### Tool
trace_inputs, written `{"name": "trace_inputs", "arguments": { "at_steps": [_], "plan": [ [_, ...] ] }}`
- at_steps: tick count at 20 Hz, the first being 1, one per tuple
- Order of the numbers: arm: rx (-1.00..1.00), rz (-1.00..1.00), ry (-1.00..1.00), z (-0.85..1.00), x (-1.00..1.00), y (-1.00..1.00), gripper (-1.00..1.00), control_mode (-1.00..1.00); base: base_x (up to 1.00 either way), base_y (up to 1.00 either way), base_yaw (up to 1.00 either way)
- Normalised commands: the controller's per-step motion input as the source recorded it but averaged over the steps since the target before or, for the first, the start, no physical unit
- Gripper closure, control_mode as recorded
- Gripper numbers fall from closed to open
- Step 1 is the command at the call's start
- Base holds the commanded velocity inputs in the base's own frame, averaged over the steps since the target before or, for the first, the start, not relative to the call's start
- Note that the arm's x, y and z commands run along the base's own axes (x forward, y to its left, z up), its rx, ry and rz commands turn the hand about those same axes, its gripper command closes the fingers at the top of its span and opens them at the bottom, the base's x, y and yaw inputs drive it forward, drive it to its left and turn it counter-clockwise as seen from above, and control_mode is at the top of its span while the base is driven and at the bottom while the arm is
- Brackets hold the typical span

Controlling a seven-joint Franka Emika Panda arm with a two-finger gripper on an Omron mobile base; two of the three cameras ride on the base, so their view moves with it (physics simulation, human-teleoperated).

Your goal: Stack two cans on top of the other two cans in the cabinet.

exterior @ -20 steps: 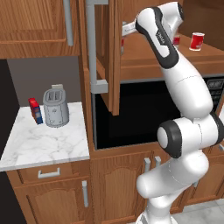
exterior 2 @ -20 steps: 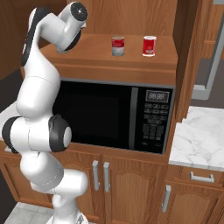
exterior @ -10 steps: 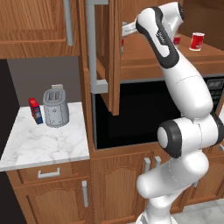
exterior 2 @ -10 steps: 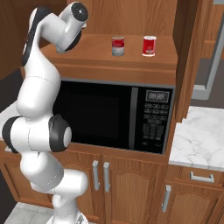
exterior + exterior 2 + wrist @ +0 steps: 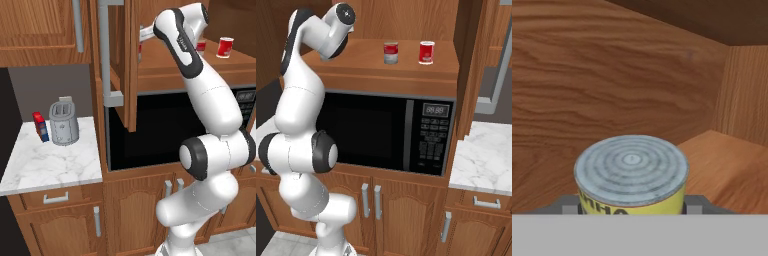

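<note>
2 red cans (image 5: 391, 52) are sitting far right on the cabinet (image 5: 381, 75) shelf, while the gripper is clenching a yellow can (image 5: 631, 177) at its rigid, slippery, fairly light sides.

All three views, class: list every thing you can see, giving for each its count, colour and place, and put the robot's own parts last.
yellow can: one, grey ribbed lid, between the gripper's fingers inside the cabinet
red cans: three, on the cabinet shelf above the microwave, apart
cabinet: one, brown wood, door open, grey bar handle
microwave: one, black, under the shelf
toaster: one, grey, on the marble counter
box: one, red and blue, beside the toaster
marble counter: white, left of the microwave
low cupboards: brown, silver handles
robot arm: one, white, dark joints
gripper: one, around the yellow can
</note>
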Motion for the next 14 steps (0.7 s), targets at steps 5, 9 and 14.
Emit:
{"name": "trace_inputs", "arguments": {
  "at_steps": [5, 9, 14],
  "plan": [
    [0.00, 0.00, 0.00, -0.09, 0.02, -0.05, 1.00, -1.00, 0.00, 0.00, 0.00],
    [0.00, 0.00, 0.00, -0.06, 0.00, -0.01, 1.00, -1.00, 0.00, 0.00, 0.00],
    [0.00, 0.00, 0.00, -0.05, 0.00, 0.00, -1.00, -1.00, 0.00, 0.00, 0.00]
  ]
}}
